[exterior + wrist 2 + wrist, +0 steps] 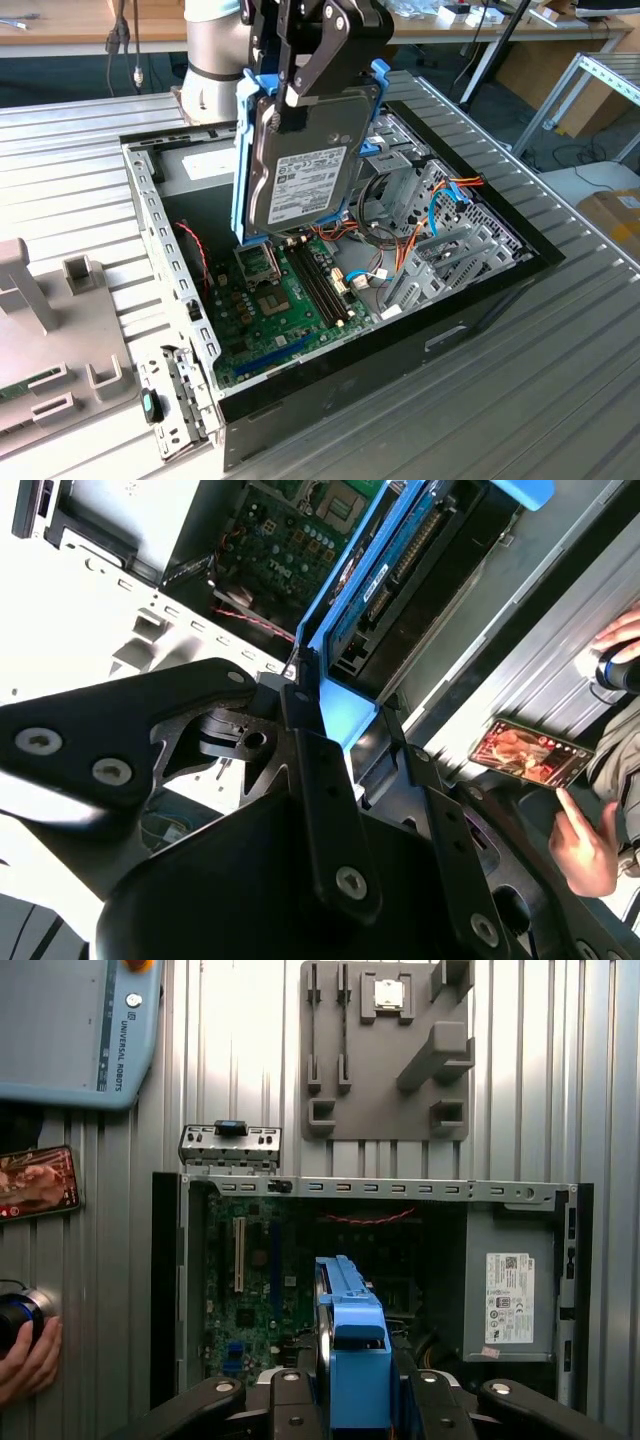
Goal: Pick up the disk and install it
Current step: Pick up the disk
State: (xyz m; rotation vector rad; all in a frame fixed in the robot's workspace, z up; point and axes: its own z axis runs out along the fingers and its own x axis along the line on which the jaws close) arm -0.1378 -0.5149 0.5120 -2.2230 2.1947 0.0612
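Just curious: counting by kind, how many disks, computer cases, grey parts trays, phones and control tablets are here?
Disk, gripped by the tool: 1
Open computer case: 1
Grey parts tray: 1
Phone: 1
Control tablet: 1
Total: 5

- Disk: grey metal body with a dull sheen; white paper label on the face; light-blue plastic frame, smooth and slightly glossy.
- Gripper: black links with a matt finish; bright metal screw heads noted in both wrist views.
- Table: ribbed silvery metal with a satin finish.
- Computer case: bare punched sheet metal along the rim; outer wall recorded as black and glossy.
- Circuit board: green, with a lacquered look.
- Cables: smooth plastic insulation in orange and blue.
- Holder plate: grey matt plastic.
- Phone: glossy screen.
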